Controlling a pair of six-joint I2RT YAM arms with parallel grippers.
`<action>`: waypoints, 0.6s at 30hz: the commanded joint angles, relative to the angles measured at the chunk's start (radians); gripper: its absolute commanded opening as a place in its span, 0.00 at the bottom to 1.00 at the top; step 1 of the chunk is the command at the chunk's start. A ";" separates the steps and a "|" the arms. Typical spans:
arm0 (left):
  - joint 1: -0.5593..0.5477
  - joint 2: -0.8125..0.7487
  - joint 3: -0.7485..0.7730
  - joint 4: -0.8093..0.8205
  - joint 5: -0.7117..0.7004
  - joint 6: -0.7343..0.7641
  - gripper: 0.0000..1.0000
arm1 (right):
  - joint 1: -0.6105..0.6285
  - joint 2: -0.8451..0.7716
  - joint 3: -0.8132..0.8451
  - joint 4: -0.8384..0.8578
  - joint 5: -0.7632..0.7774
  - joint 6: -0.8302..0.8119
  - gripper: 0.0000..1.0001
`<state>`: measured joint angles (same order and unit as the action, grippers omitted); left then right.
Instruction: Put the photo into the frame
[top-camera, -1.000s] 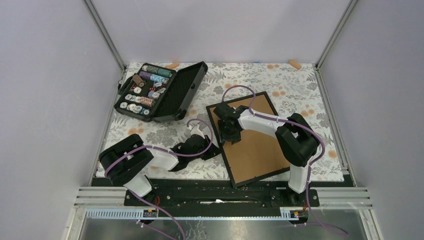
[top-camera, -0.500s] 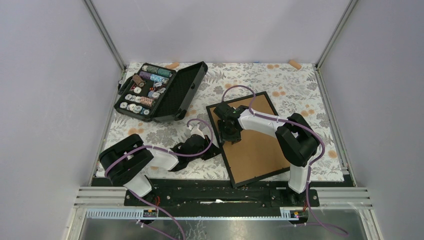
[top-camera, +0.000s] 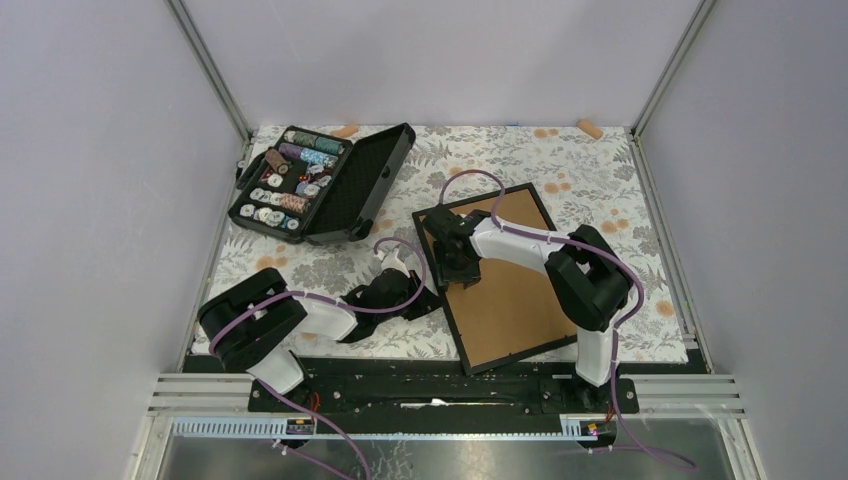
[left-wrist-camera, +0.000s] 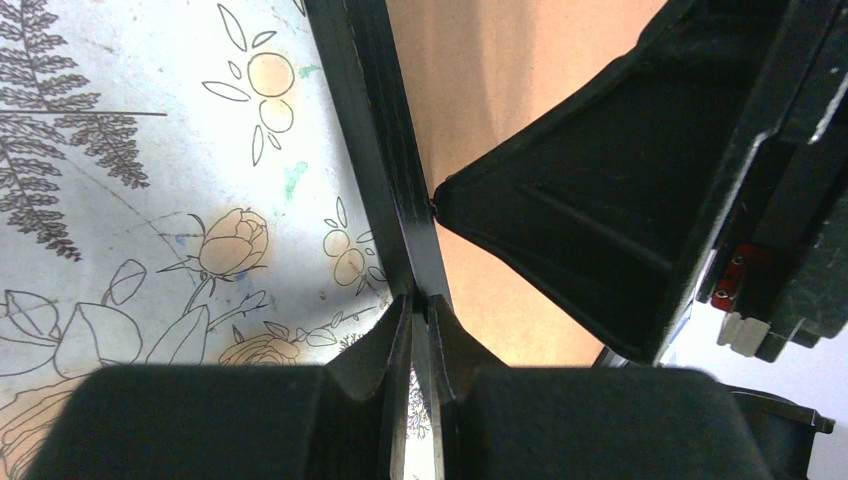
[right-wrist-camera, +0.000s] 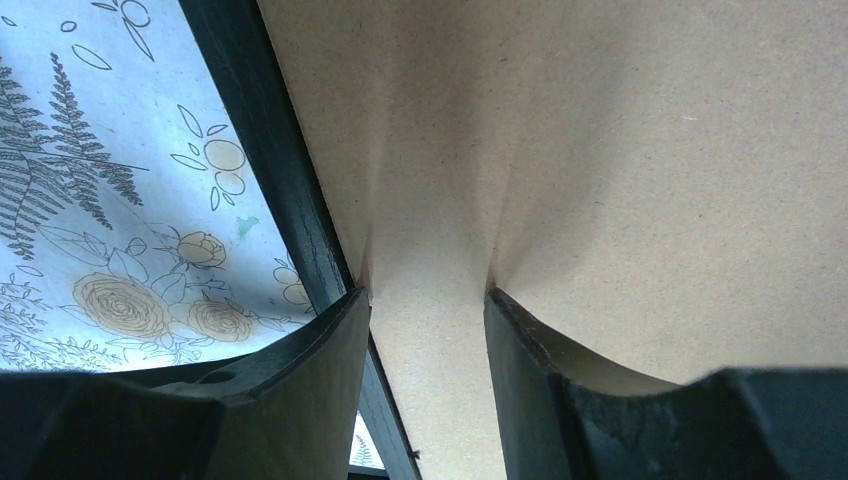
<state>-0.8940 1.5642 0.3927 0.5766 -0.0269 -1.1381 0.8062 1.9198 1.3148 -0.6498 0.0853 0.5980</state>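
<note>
A black picture frame (top-camera: 508, 300) lay back-up on a floral tablecloth (top-camera: 600, 170), right of centre, its brown backing board (right-wrist-camera: 620, 150) showing. The right gripper (right-wrist-camera: 428, 292) had its jaws apart, both fingertips pressed on the board just beside the frame's left rail. The left gripper (left-wrist-camera: 421, 300), jaws closed together, met that same rail with its tips. An open case of thread spools (top-camera: 320, 182) sat well apart, far left.

Top external: fixed high at the near side, looking down on the whole table (top-camera: 600, 180); wrist views: very close, facing downward; all three share the left rail of the frame (top-camera: 510, 300).
</note>
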 joint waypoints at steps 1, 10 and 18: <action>0.012 0.060 -0.062 -0.332 -0.091 0.070 0.11 | -0.007 0.013 -0.028 0.014 -0.004 0.001 0.56; 0.011 0.064 -0.058 -0.334 -0.089 0.073 0.11 | -0.054 -0.037 -0.142 0.181 -0.185 0.024 0.57; 0.011 0.062 -0.058 -0.336 -0.091 0.074 0.11 | -0.051 -0.017 -0.105 0.103 -0.123 -0.011 0.57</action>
<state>-0.8940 1.5642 0.3935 0.5755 -0.0269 -1.1381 0.7441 1.8442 1.2015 -0.5232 -0.0444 0.6033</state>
